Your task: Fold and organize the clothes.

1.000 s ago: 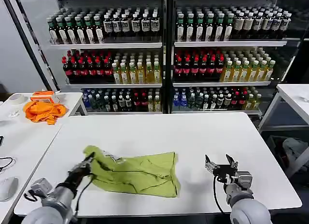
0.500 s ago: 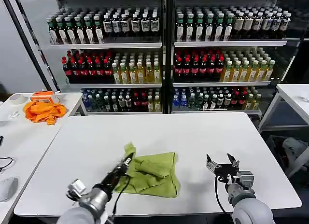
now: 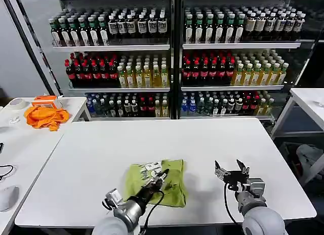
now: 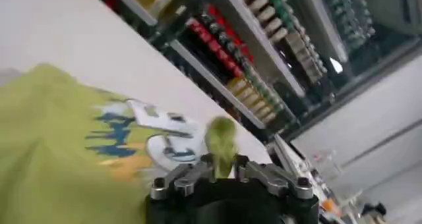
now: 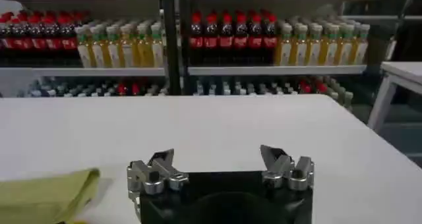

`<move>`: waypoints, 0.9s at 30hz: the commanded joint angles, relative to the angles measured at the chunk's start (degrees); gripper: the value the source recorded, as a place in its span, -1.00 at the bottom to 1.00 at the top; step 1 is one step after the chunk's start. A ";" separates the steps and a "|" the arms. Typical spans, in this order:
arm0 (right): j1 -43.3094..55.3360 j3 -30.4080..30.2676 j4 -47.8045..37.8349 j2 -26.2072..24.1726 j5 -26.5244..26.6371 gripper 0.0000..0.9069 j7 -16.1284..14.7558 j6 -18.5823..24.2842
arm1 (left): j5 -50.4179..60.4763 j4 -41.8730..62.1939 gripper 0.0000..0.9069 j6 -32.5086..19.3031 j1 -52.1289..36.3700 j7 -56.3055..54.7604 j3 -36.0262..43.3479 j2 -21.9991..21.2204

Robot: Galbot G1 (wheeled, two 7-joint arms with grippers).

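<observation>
Lime T-shirt [image 3: 154, 187] fabric near the table's [image 3: 202, 139] front edge is pinched by the left gripper [image 3: 161, 175] mid-fold; release is judged next; the right gripper [image 3: 232, 172] is held spread nearby.

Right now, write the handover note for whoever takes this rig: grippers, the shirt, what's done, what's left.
Left gripper: shut on a pinch of the lime T-shirt, over the middle of the shirt, mid-fold.
Right gripper: open, empty, hovering over the white table to the right of the shirt, apart from it.
Shirt: bunched into a compact shape near the table's front edge; a print shows on the part turned up, so it is not plain.
Done: the shirt's left side is folded in over the middle.
Left: lay down and release the held fabric, flatten, finish folding, then tidy it.
</observation>
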 commanded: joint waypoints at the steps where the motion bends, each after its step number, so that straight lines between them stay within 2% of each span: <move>1: 0.18 -0.61 -0.19 0.00 -0.16 1.00 -0.16 0.14 | 10.79 2.65 1.00 1.17 -2.51 3.75 3.25 -1.43; 6: -0.06 -0.67 -0.46 -0.34 -0.16 1.00 -0.36 0.42 | 12.27 -0.47 1.00 0.66 0.66 2.86 -0.56 -0.90; 11: 0.62 -1.01 -1.09 -0.67 -0.08 1.00 -0.56 0.67 | 17.07 -3.81 1.00 -0.26 4.34 -0.52 -8.76 0.53; 13: 0.76 -1.27 -1.29 -0.84 -0.09 1.00 -0.73 0.90 | 20.55 -3.50 1.00 -1.52 6.46 -0.75 -12.76 1.78; 16: 0.82 -1.45 -1.45 -0.80 -0.06 1.00 -0.78 0.96 | 20.52 -1.93 1.00 -0.64 8.13 -1.10 -15.86 2.50; 27: 1.63 -1.80 -2.51 -1.86 0.18 1.00 -1.04 1.24 | 24.72 5.22 1.00 3.46 6.02 -1.49 -14.37 1.82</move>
